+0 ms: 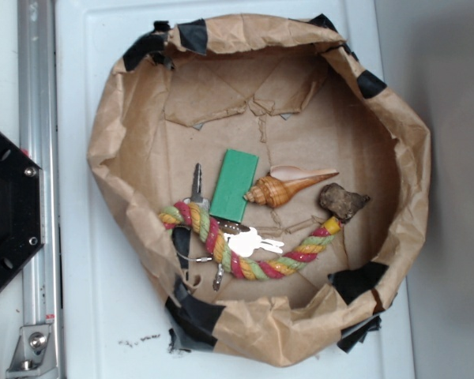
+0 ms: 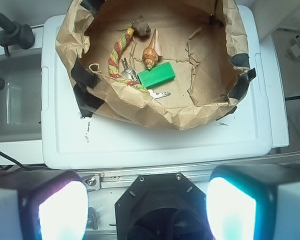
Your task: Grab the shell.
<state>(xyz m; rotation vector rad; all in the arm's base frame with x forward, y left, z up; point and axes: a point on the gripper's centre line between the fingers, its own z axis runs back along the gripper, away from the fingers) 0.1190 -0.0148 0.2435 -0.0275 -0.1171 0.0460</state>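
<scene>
Shell [image 1: 283, 189] on its side, long axis level, tail pointing right.

I find no text, label, brand or number that I can read in either view. There are small dark marks on the white surface [image 1: 138, 341] near the taped edge of the paper bin [image 1: 110, 142], but they are too small and smeared to make out as writing.
</scene>
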